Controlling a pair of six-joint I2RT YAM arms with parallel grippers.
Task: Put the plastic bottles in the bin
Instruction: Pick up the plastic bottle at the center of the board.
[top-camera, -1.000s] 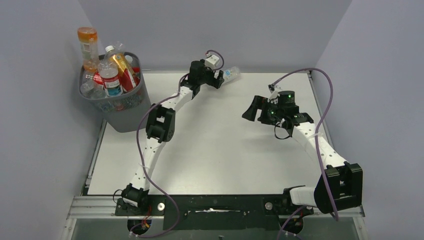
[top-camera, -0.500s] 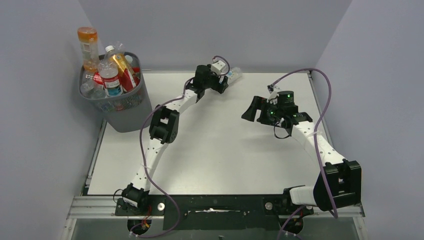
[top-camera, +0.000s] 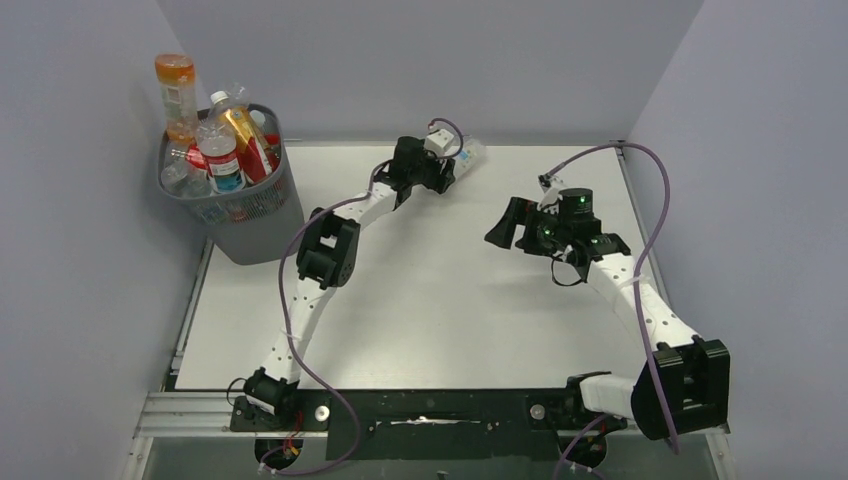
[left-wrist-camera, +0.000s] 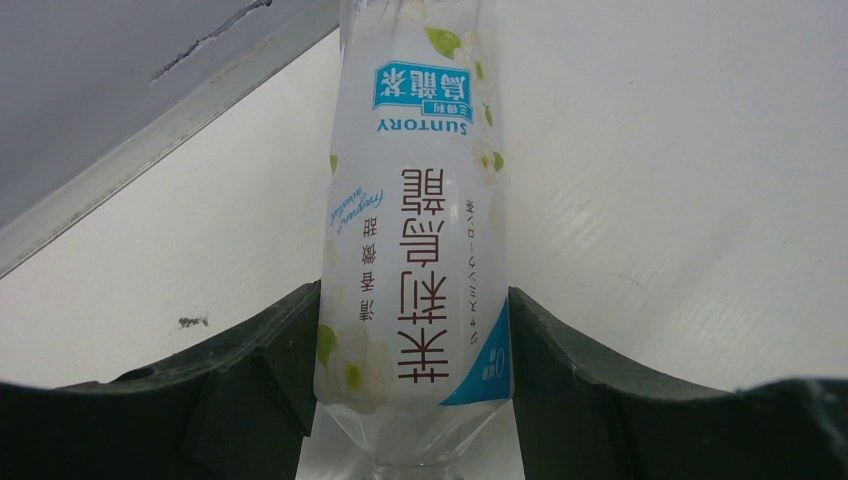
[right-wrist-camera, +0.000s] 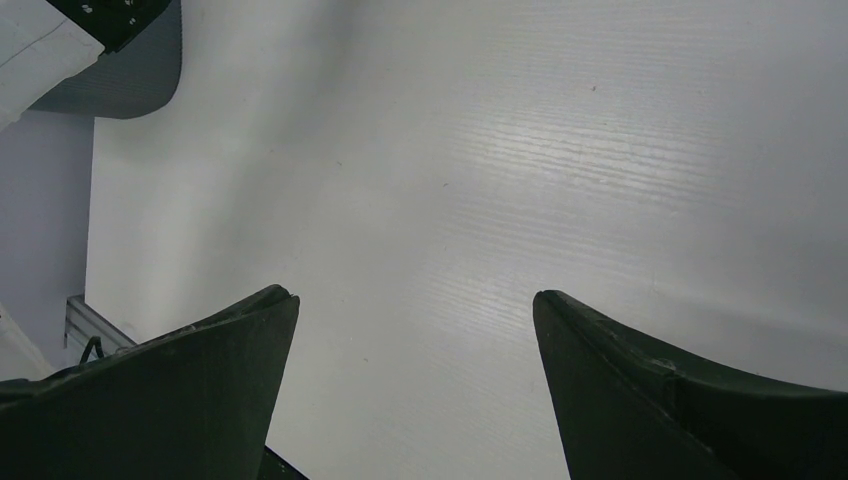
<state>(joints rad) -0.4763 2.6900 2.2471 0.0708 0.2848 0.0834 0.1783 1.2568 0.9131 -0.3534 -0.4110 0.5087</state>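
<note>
Stock: one mesh bin (top-camera: 250, 232); at least five bottles (top-camera: 218, 150) heaped in it; one white-labelled bottle (top-camera: 470, 152) apart; two arms (top-camera: 298, 305).

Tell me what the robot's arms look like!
The left arm and right arm are skinny white tubes joined by chunky black blocks. A purple cable loops along each one. Small green lights glow near the right gripper. Each gripper ends in two dark, curved fingers.
</note>
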